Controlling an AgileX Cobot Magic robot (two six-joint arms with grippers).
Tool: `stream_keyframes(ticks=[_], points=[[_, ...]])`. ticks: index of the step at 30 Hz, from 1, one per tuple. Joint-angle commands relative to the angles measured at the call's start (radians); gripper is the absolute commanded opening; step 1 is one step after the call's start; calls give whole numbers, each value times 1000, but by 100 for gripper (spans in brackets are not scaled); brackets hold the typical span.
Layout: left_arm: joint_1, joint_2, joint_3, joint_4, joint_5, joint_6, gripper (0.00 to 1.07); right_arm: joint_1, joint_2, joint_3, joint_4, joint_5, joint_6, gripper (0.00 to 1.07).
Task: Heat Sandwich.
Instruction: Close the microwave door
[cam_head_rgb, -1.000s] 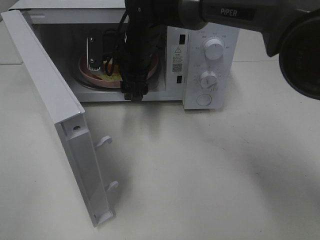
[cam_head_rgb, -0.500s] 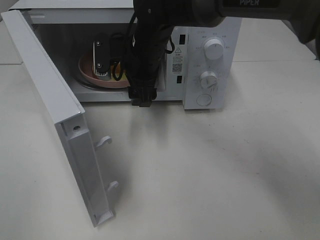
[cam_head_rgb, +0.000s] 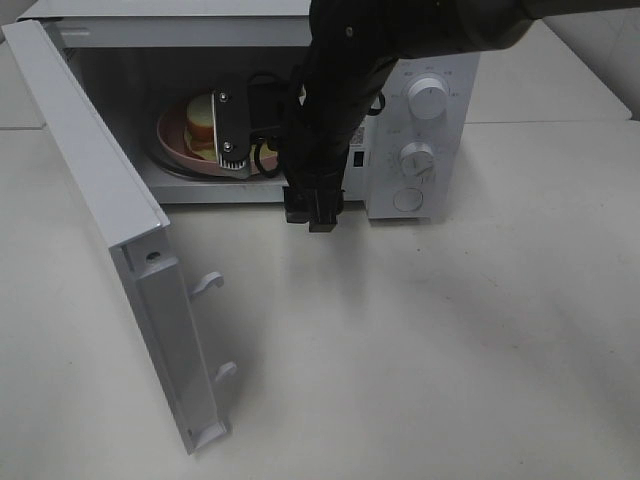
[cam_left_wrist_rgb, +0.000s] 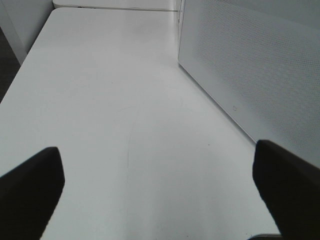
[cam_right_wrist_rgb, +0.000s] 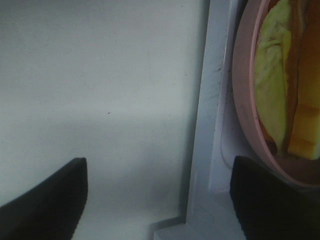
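right gripper (cam_head_rgb: 235, 142) hangs open, empty, at the microwave (cam_head_rgb: 440, 60) mouth, upper middle of frame; the sandwich (cam_head_rgb: 203, 121) sits on its plate (cam_head_rgb: 171, 138) inside for heating.

Pulled the right gripper (cam_right_wrist_rgb: 157, 170) back from over the pink plate's (cam_head_rgb: 168, 145) left side to the front of the microwave (cam_head_rgb: 420, 120) cavity, shifting it rightward across the opening. Moved the silver finger (cam_head_rgb: 232, 135) from the plate's far-left area to roughly its middle. Dragged the black wrist block (cam_head_rgb: 312, 208) lower and further right: now past the cavity's front lip, over the table (cam_head_rgb: 450, 330), overlapping the control panel's left edge. Raised the upper link (cam_head_rgb: 430, 22) toward the top of frame, so less of it shows. Uncovered the sandwich (cam_head_rgb: 203, 122) left of the finger, versus mostly hidden 0.5 s ago.
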Motion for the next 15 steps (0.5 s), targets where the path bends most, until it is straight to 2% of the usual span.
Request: stream_keyframes(ticks=[1,15], points=[[0,-19,0,-4,-10,-6,98,4,-80,104,-1,-74,18,76],[0,-19,0,-4,-10,-6,98,4,-270,327,6,-125,95,76]])
